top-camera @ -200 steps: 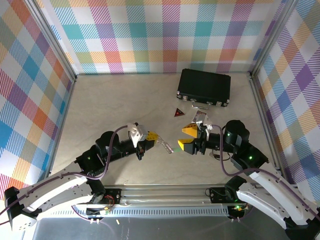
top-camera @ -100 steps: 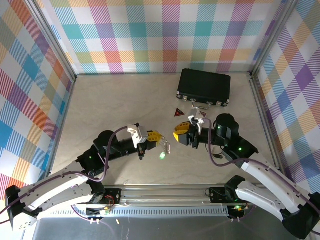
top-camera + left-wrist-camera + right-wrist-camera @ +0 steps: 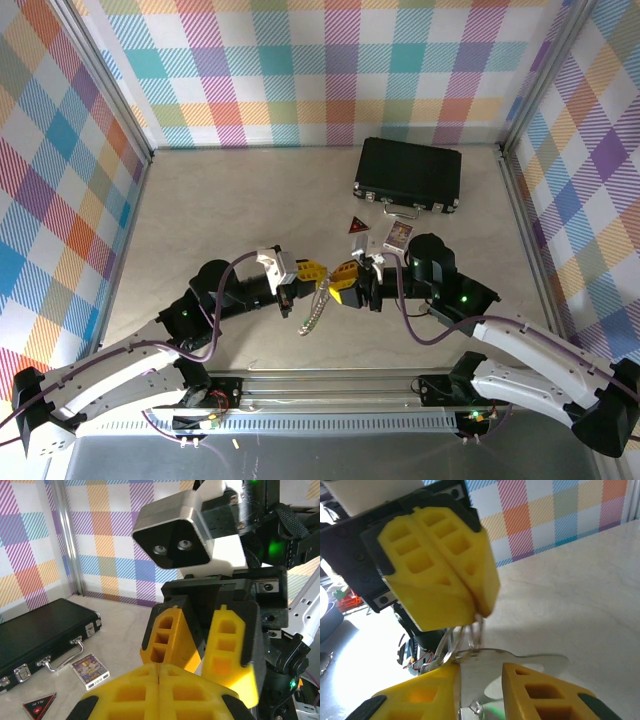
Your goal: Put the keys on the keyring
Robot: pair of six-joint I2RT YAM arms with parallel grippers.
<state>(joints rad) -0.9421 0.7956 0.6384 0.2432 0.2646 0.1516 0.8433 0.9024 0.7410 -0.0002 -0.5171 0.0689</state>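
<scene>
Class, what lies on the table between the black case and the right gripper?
In the overhead view, a small patterned card and a dark red triangle lie between the case and the right gripper.

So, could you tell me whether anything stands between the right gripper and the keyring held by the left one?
Nothing visible does. The keyring hangs from the shut left gripper, and the right gripper is right beside it. The black case lies well behind them.
</scene>
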